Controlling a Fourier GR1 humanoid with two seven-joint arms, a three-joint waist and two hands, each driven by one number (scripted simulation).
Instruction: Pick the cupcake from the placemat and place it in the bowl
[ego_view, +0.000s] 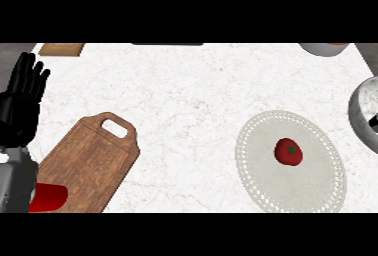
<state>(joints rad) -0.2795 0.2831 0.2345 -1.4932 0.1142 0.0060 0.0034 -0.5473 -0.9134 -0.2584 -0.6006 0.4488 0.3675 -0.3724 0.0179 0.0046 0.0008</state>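
Head view: a red, tomato-like item with a green top, not a cupcake, sits on the white lace-edged placemat. The metal bowl at the right edge has the right hand's dark fingertips at it. The left hand rests open, holding nothing, beside a wooden cutting board.

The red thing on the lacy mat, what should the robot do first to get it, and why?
Probably bring the right hand, just in view, in over the red item. It sits untouched on the placemat, near the bowl at the right edge. The left hand rests open far left.
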